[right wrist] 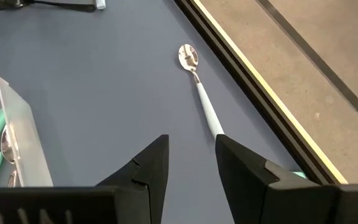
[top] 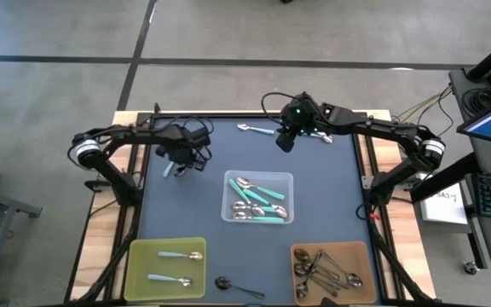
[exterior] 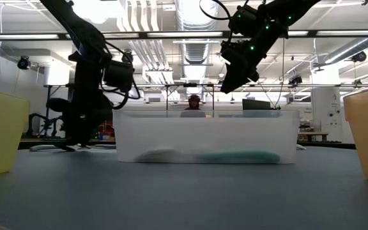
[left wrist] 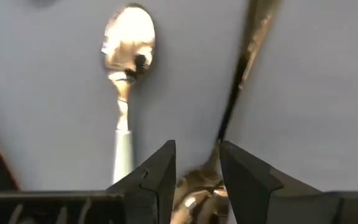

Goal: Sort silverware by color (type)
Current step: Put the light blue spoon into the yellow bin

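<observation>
Pale-handled spoon [right wrist: 199, 84] (lengthwise along table edge)

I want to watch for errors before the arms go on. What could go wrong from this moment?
1. The left gripper stands open over the bowl end of a dark-handled spoon; the curved metal may slip when it shuts.
2. A pale-handled spoon lies close beside and could be nudged.
3. The right gripper is open near a white-handled spoon by the table edge; a poor pick might push it there.
</observation>
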{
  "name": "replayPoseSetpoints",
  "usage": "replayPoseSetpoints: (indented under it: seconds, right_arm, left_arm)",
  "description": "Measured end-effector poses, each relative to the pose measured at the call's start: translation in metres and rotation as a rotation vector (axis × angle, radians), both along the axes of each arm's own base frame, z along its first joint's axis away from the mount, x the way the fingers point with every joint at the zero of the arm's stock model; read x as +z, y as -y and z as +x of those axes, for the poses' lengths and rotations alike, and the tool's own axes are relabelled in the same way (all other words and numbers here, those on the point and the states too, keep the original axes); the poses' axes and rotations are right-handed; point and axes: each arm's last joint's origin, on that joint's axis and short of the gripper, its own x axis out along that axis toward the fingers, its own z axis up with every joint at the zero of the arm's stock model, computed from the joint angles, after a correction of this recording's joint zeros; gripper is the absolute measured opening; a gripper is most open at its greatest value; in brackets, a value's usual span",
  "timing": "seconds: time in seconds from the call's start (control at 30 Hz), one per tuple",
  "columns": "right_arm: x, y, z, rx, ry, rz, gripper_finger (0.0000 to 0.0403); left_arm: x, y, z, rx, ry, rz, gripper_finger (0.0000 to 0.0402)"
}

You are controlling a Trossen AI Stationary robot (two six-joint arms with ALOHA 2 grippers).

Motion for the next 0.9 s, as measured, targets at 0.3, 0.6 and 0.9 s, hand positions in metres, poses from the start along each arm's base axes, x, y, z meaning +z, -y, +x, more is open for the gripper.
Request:
replayPoseSetpoints:
  seconds: [0.3,0.6,0.9]
  right_arm:
    - [0.000,0.000,0.000,-0.017,0.009,0.015,0.0123]
    - [0.000,0.000,0.000,-0.016,0.011,0.013,0.0123]
    - [0.000,0.000,0.000,-0.017,0.011,0.013,0.0123]
  left_arm:
    - [0.003,0.001,-0.013,0.043,-0.151,0.064,0.0107]
    - [-0.021,0.009,-0.036,0.110,-0.173,-0.040,0.0107]
    - [-0.025,0.009,-0.036,0.075,-0.142,-0.089,0.0056]
